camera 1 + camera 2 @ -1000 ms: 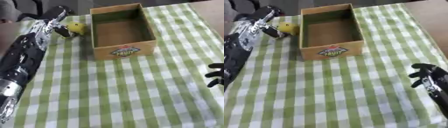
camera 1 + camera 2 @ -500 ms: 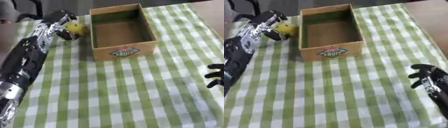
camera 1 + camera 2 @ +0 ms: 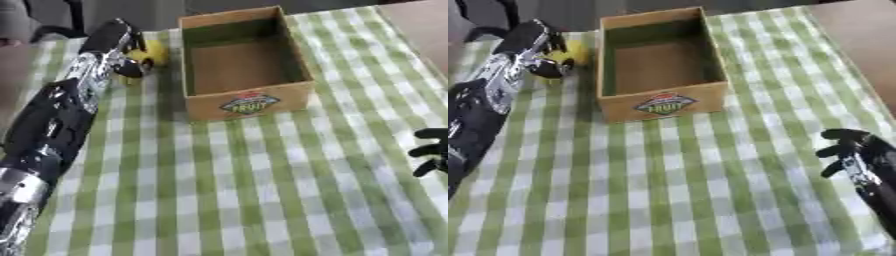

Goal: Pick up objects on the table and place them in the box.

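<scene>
One yellow object [image 3: 154,51] lies on the checked tablecloth [image 3: 262,180] just left of the cardboard box [image 3: 245,65], and we see our left hand [image 3: 118,40] curled round it. Our right hand [image 3: 859,155] rests near the right edge, well apart, fingers relaxed and spread

yellow object [image 3: 154,51] half hidden by left hand [image 3: 121,41]

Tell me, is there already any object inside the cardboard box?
No, the cardboard box shows only its bare brown floor, and the yellow object is outside it, at the left hand.
</scene>
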Motion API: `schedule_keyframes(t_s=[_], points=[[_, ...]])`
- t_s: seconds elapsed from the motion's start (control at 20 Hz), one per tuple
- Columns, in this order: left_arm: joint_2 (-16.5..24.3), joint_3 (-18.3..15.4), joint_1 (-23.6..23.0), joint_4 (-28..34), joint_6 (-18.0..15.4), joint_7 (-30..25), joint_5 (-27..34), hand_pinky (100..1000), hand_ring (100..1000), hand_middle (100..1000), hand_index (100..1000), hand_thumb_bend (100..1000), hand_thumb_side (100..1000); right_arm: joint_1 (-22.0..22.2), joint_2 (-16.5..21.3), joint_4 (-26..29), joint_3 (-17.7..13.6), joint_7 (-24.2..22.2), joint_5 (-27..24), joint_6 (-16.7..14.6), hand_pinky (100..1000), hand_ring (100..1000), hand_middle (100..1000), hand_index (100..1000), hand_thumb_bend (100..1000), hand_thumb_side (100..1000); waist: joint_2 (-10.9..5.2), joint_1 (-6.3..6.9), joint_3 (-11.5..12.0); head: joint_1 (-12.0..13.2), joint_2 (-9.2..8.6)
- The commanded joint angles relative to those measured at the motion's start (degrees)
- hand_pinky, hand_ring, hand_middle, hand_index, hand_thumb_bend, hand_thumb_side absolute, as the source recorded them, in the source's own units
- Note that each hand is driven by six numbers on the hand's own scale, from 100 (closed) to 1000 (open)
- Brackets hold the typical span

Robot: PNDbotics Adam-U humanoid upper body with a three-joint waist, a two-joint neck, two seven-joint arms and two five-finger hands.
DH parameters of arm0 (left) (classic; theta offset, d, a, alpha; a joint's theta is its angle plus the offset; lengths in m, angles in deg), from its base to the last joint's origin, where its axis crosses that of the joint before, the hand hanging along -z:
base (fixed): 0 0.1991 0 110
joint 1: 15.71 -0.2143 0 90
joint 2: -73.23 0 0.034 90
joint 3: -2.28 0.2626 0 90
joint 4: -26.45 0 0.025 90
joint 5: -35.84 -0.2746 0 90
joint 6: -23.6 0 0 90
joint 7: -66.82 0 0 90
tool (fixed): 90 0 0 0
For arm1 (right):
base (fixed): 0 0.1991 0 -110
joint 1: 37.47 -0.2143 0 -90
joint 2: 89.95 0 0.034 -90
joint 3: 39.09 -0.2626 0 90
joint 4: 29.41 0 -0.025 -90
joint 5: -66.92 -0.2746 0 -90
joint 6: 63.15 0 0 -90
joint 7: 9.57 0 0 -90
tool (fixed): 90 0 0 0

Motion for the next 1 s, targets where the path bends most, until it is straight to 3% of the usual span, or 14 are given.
schedule_keyframes(t_s=[0.05,0.15,0.4,0.7,1.0], points=[[1.02,-0.43,0.77,1.31,0.94,3.13,-0.83,427,317,205,302,332,100,-0.15,0.43,1.57,-0.13,0.01,0.24,-0.21,459,644,726,762,100,655,-1.3,-0.49,0.18,-0.12,-0.62],[1.1,-0.55,0.7,2.22,1.69,6.52,-0.79,376,261,134,234,286,100,-0.04,0.46,1.56,-0.19,0.05,0.18,-0.23,459,644,726,762,100,653,-1.51,-0.6,0.46,-0.18,-0.53],[1.52,0.33,0.86,4.81,2.0,9.7,1.52,356,238,103,209,238,100,0.25,0.62,1.49,-0.27,0.06,-0.02,-0.29,459,644,726,762,100,645,-2.31,-0.87,1.35,-0.42,-0.21],[1.06,3.22,1.87,11.74,0.05,6.96,7.16,358,245,105,211,208,100,0.65,0.86,1.36,-0.25,-0.04,-0.4,-0.42,460,644,726,762,100,634,-3.49,-1.28,2.03,-0.52,-0.02],[-2.44,7.24,3.43,18.0,-2.61,2.99,12.56,362,250,111,217,197,100,0.83,0.93,1.29,-0.09,-0.3,-0.8,-0.56,460,644,727,762,100,629,-4.14,-1.56,1.55,-0.11,0.06]])
